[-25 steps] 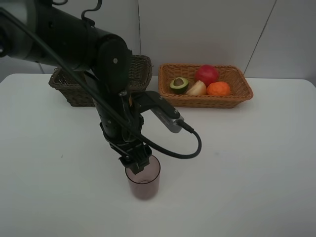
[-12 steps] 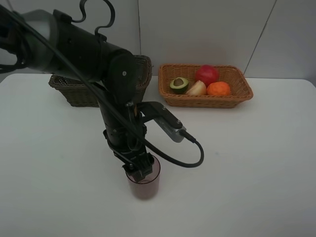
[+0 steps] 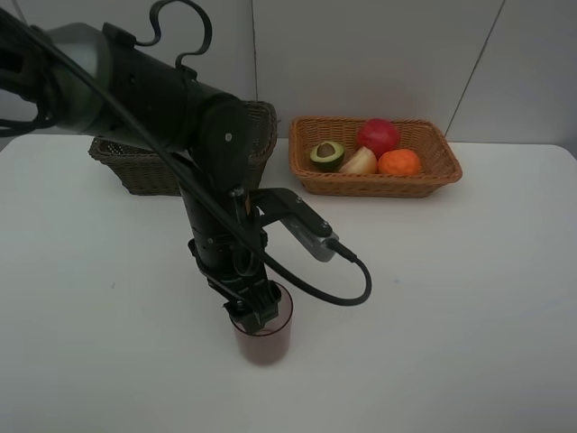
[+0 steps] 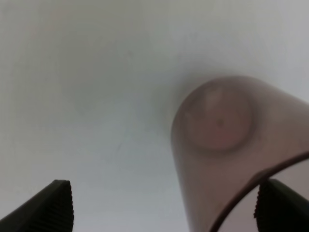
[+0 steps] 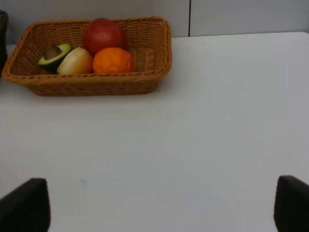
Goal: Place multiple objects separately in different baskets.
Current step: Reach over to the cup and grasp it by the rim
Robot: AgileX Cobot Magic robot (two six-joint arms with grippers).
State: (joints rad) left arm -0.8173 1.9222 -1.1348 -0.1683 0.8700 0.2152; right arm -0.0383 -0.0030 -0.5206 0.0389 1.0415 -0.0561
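- We see a plain white desk (image 3: 469, 298), matte and bare of any cloth, with a pale wall (image 3: 379, 54) behind it split by thin dark seams.
- We can read no brand, label or writing anywhere in these views.
- A translucent brownish-pink cup (image 3: 263, 332) stands upright on the near part of the desk, well apart from both baskets.
- The left pincer (image 3: 252, 309) hangs at the cup's rim, pointing down; from the high camera we cannot tell whether a finger is inside the cup or touching it.
- In the left wrist view the cup (image 4: 227, 145) fills the space toward one fingertip, and the two ribbed black fingertips (image 4: 48, 205) stand far apart: the left pincer is spread wide, not pinching the cup.
- A black cable (image 3: 347, 284) loops from the left arm's wrist camera over the desk.
- The tan basket (image 3: 433, 176) sits at the far edge of the desk, holding the apple (image 3: 378, 136), the tangerine (image 3: 399, 162), the peach (image 3: 360, 161) and the avocado half (image 3: 327, 155), all crowded together.
- The dark basket (image 3: 135, 167) sits to the left of the tan one, partly hidden by the left arm; we cannot see its contents.
- The right pincer (image 5: 159, 212) shows only two black fingertips at the corners of its own view, spread wide over bare desk and holding nothing.
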